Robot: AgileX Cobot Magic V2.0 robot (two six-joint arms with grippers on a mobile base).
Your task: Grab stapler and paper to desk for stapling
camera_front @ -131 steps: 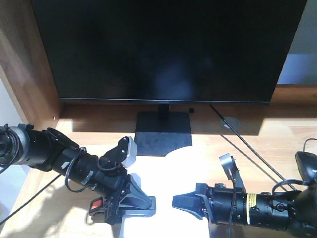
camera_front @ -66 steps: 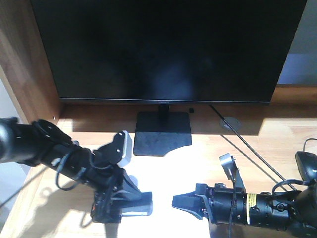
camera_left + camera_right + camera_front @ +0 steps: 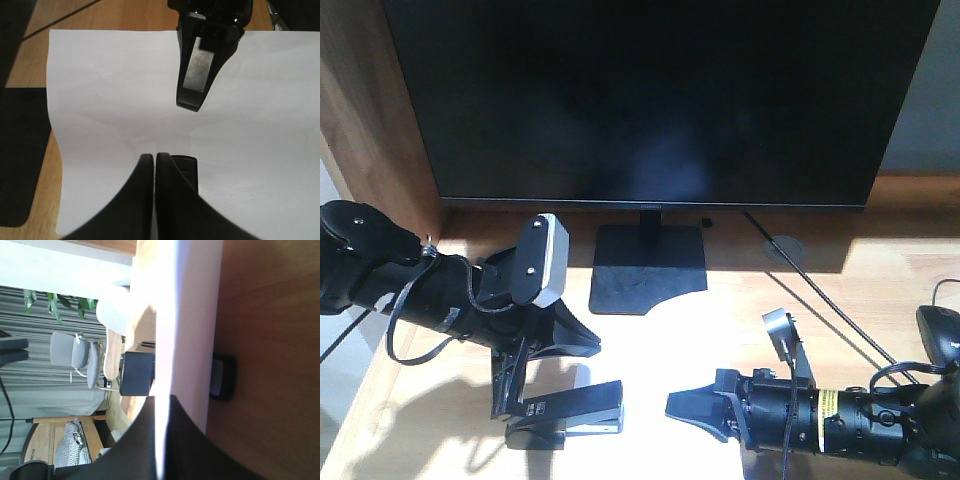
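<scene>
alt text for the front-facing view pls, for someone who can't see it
A black stapler lies on white paper on a sunlit wooden desk, just below the raised left claw. The right claw reaches in low from the right, its tip pointing at the stapler, and a large dark monitor fills the background.

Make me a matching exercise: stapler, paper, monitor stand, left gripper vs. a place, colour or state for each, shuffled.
Things:
1. stapler
2. paper
3. monitor stand
4. left gripper

Place, colour or state:
A. fingers closed together
B. white, flat on the desk
C. black, lying on the sheet
D. black, flat base at the far edge of the sheet

Pairs: 1-C, 2-B, 3-D, 4-A
</scene>
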